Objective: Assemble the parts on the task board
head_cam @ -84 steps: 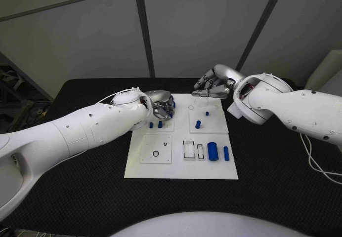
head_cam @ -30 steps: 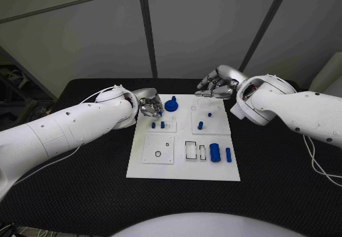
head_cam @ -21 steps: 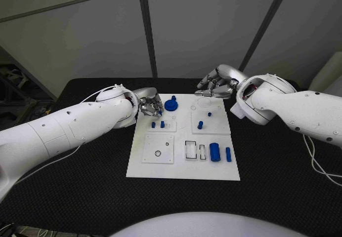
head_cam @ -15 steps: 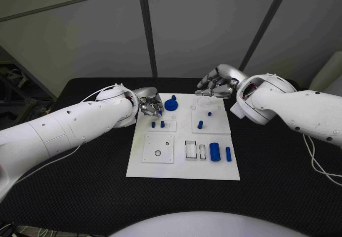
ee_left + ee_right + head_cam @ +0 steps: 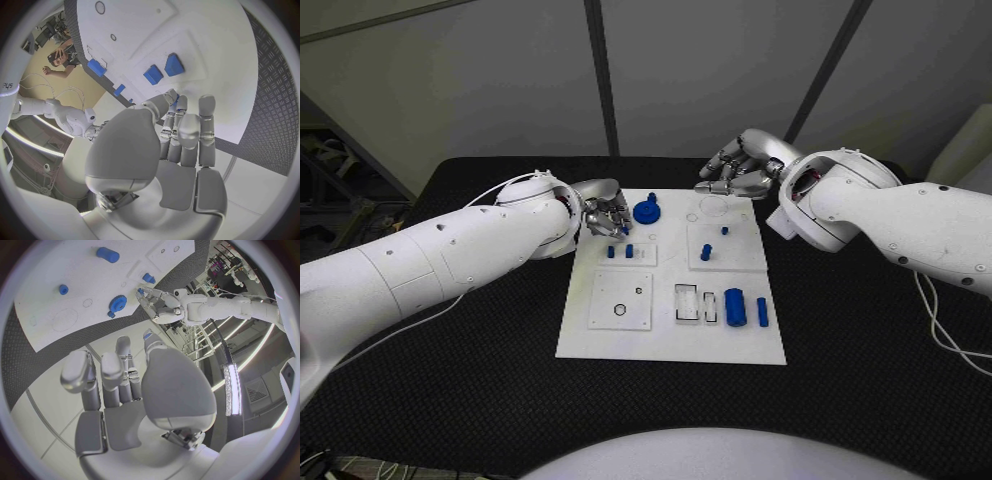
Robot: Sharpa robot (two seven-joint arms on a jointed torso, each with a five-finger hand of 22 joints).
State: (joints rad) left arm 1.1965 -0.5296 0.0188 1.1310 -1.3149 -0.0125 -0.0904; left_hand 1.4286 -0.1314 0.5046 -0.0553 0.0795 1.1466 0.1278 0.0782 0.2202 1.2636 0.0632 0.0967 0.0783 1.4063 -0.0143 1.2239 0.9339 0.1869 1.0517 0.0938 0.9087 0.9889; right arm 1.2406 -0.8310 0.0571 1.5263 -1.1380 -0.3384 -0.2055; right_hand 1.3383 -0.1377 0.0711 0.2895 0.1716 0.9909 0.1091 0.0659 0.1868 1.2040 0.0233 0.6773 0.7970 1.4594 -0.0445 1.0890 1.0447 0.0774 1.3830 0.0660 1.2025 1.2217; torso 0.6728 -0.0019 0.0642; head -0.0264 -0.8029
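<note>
- Beside the blue gear [image 5: 646, 212], the left hand [image 5: 607, 218] is staying still, closed on a small blue peg (gear now sitting at the board's [image 5: 671, 346] far edge).
- Right hand [image 5: 741, 170] is hovering part open, holding nothing.
- Next pick is wanting a square, unhurried approach.

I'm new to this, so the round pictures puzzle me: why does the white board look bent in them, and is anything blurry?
Left wrist view: a fisheye lens bends the task board's straight edges, and the left hand looms large. Right wrist view: the same curving, with bright light strips glaring at the rim. Head view: the task board looks straight-edged and sharp.
</note>
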